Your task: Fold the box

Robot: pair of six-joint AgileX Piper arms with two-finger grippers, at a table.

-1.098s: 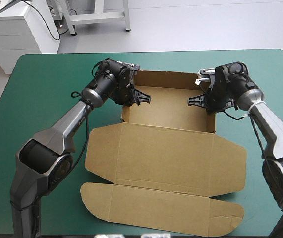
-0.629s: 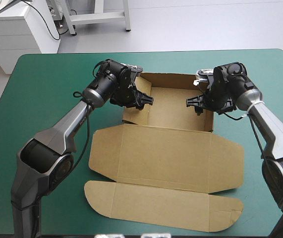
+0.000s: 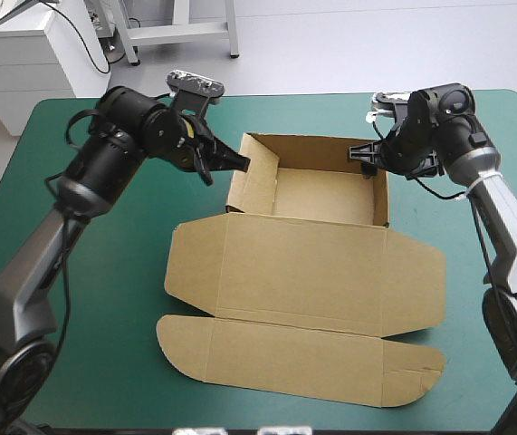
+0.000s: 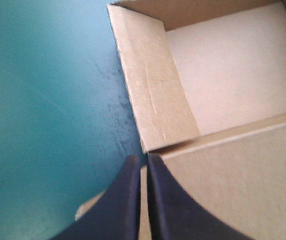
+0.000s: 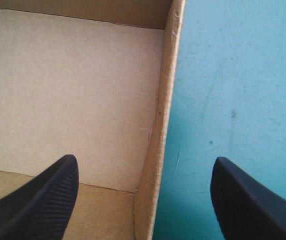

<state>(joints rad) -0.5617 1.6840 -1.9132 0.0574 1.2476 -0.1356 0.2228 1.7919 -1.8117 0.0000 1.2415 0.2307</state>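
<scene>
**Box on table: tray walls up, lid flat, neither gripper holding**

The teal-green cover [image 3: 77,299] lies flat across the table, and the box [image 3: 303,272] sits a little right of its middle. I read the box as an open tray. Its far wall [image 3: 317,149], left wall [image 3: 253,177] and right wall [image 3: 387,195] are raised around a bare floor. The lid [image 3: 312,263] lies flat on the cover toward the near edge, with a long rounded flap [image 3: 294,358] spread beyond it.

The left gripper [image 3: 238,163] hangs just outside the tray's left wall, near that wall's far upper corner. In the left wrist view its fingers [image 4: 132,200] are pressed together into one narrow point with only a hairline between them. I see no board caught there. The left gripper [image 4: 144,159] points toward the corner where the left wall [image 4: 153,80] meets the lid. The tip hangs clear of the board.

The right gripper [image 3: 367,154] is at the tray's far right corner, above the rim. In the right wrist view the right gripper [image 5: 145,159] stands wide apart and straddles the right wall [image 5: 160,125]. One finger is over the tray floor [image 5: 57,75] and the other is over the cover [image 5: 233,75]. Neither finger touches the wall.
</scene>
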